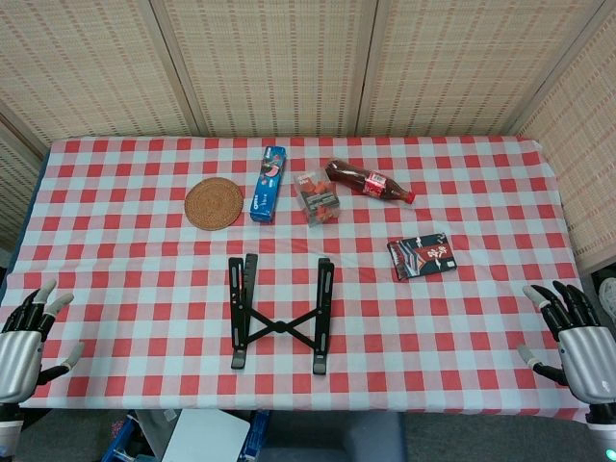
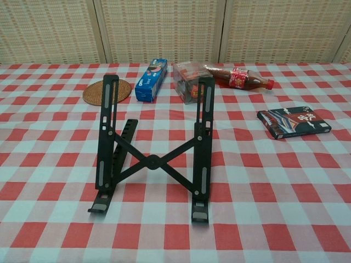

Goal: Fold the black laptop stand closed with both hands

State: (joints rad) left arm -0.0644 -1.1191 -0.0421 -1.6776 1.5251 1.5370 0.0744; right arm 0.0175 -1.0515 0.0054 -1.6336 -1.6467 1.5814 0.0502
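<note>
The black laptop stand [image 1: 280, 316] stands unfolded near the table's front middle, two long rails joined by an X-shaped cross brace. In the chest view the laptop stand [image 2: 153, 161] has its rails raised at the back and spread apart. My left hand [image 1: 23, 337] hovers at the table's front left corner, fingers apart, holding nothing. My right hand [image 1: 578, 342] hovers at the front right corner, fingers spread, also with nothing in it. Both hands are far from the stand. Neither hand shows in the chest view.
Behind the stand lie a round woven coaster [image 1: 214, 203], a blue cookie box [image 1: 268, 183], a clear snack box [image 1: 318, 196] and a cola bottle [image 1: 371, 181] on its side. A dark packet [image 1: 421, 255] lies to the right. The checked tablecloth [image 1: 125, 279] covers the table.
</note>
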